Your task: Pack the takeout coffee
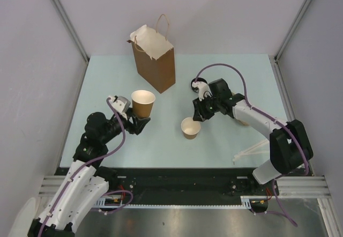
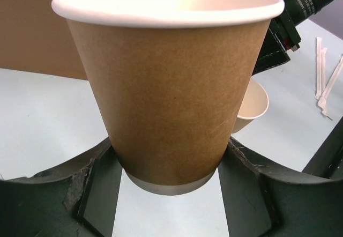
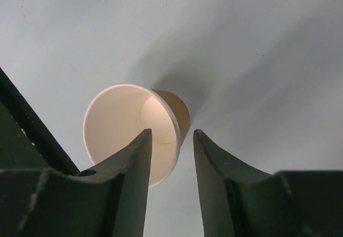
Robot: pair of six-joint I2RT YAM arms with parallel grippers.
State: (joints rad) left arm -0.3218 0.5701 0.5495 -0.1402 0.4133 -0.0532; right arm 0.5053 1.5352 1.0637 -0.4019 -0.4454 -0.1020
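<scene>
**Left gripper [image 1: 142,118] is clamped on the kraft cup [image 2: 166,97]; the paper bag [image 1: 155,65] lies far and slightly right of it.**
The cup is held upright by its base at left-centre, tan wall, cream inside, no lid fitted. The right gripper [image 3: 172,140] is parted astride the far rim of a smaller cup [image 3: 115,124], also lidless. The bag is judged nearer the left arm.

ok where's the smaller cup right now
In the top view the smaller cup stands open end up near the middle of the table, under the right gripper, with the larger cup in the left gripper to its left.
</scene>
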